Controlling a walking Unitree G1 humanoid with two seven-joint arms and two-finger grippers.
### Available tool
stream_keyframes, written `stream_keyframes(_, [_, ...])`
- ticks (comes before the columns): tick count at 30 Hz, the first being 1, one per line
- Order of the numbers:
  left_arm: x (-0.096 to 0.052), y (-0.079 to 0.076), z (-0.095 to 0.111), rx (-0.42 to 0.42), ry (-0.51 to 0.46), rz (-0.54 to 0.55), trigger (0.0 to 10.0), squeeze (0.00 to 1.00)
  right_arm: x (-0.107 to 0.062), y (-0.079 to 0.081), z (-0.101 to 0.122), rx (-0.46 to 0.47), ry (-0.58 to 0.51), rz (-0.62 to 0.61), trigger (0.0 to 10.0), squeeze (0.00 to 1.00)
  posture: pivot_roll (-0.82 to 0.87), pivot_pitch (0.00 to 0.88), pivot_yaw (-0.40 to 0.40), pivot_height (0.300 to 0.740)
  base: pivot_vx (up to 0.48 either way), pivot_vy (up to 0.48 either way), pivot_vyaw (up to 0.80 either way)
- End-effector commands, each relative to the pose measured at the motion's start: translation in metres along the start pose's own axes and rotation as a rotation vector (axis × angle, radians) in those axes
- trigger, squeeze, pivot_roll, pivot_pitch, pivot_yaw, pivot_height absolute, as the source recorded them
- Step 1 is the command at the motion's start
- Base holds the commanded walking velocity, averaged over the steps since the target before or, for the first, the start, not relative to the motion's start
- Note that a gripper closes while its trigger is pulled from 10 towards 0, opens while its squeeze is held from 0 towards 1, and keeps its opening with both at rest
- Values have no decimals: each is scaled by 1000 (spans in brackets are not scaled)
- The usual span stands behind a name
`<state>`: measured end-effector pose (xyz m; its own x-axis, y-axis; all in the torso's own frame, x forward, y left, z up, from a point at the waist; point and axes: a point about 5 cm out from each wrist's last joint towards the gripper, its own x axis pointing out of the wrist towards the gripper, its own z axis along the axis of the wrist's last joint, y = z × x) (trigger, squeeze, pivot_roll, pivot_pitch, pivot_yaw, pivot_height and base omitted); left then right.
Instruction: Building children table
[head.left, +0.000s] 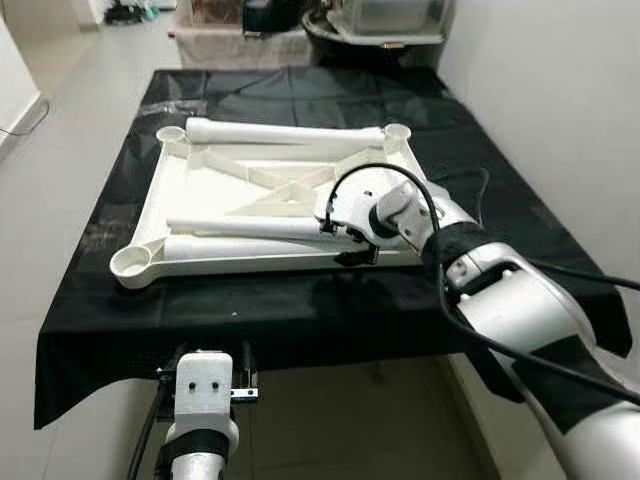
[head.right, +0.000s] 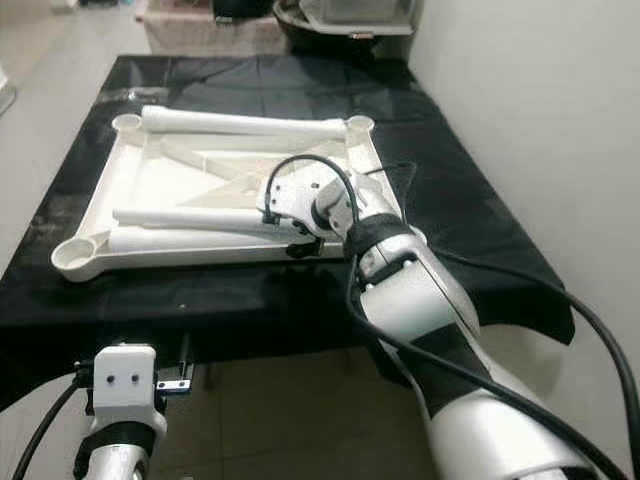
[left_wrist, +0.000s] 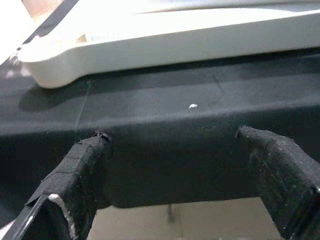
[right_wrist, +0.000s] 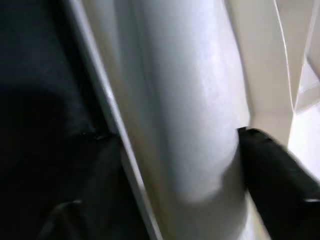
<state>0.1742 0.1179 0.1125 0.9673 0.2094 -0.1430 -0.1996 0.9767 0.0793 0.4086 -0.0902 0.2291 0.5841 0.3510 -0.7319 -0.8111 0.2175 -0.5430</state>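
Right gripper (head.left: 345, 243) closes around a white leg tube (head.left: 245, 228) lying in the upturned tabletop (head.left: 160, 190) on the worktop (head.left: 300, 310); smooth, stiff, probably light plastic, best gripped mid-length. Left gripper (left_wrist: 175, 165) hangs open.

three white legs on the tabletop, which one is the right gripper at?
The right gripper is at the middle leg. The nearest leg lies just in front of it, along the tabletop's front edge; the far leg lies along the back edge.
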Motion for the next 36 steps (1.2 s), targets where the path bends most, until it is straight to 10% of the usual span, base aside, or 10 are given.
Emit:
stream_keyframes(1, [-22, -32, 12, -157, 25, -75, 10000, 0, 4, 4, -3, 6, 18, 23, 4157, 0, -7, 174, -99, 740, 0, 0, 0])
stream_keyframes(2, [-23, -32, 12, -158, 29, -73, 10000, 0, 4, 5, -3, 0, 19, 28, 0, 0, -6, 177, -96, 740, 0, 0, 0])
stream_keyframes(21, [-11, -28, 8, -137, 31, -66, 10000, 0, -5, -4, 16, 37, -104, -1, 0, 0, -10, 124, -65, 740, 0, 0, 0])
stream_keyframes(31, [4, -23, 8, -116, 6, -75, 10000, 0, -44, -30, 62, 251, -520, 45, 0, 0, -10, 61, -20, 740, 0, 0, 0])
stream_keyframes(36, [20, -21, 13, -143, -33, -105, 10000, 0, -82, -54, 82, 492, -1000, -21, 0, 0, -34, 0, 16, 740, 0, 0, 0])
